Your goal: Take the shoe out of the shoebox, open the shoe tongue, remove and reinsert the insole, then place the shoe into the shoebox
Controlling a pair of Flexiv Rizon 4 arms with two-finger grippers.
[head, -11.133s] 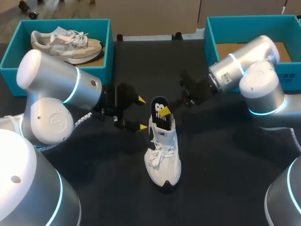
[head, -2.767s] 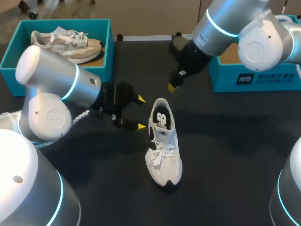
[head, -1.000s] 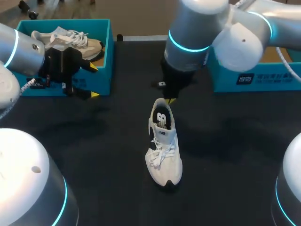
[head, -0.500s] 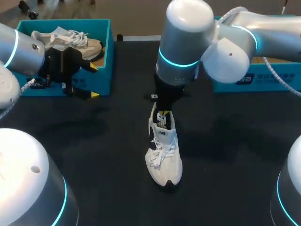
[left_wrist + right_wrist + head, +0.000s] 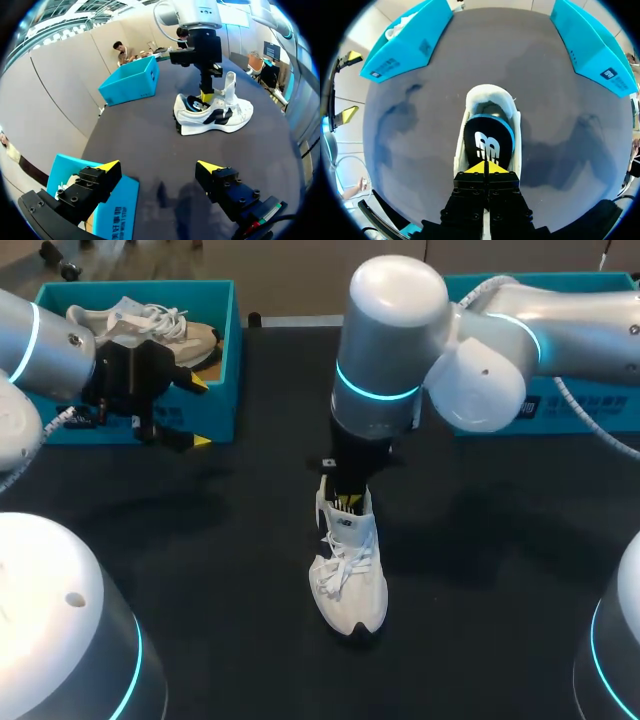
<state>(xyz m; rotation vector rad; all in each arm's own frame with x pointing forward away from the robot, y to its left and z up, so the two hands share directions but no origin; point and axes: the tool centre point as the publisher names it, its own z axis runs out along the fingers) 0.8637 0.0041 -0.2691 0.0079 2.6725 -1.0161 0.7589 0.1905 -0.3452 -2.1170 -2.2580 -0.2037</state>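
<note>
1. Black tabletop. A white lace-up sneaker stands upright on its sole near the centre, toe toward 6 o'clock and heel toward 12. It is outside both boxes.
2. A black insole with a white logo and blue edge lies flat inside the sneaker, seen through the open collar. From the left wrist, the white tongue stands up from the laces.
3. The right gripper belongs to the arm coming in from 2 o'clock and points straight down into the sneaker's opening.
   - In its own wrist view the right gripper has its yellow tips pressed together with no gap and nothing between them.
   - The tips sit directly over the insole. I cannot tell whether they touch it.
4. The left gripper is out at 10 o'clock, well apart from the sneaker. It is spread wide and holds nothing, as the left wrist view confirms.
5. A teal open-top shoebox sits at 10 o'clock, just beside the left gripper. A beige-and-white sneaker lies inside it on its sole.
6. A second teal shoebox sits at 2 o'clock, largely hidden behind the right arm.
</note>
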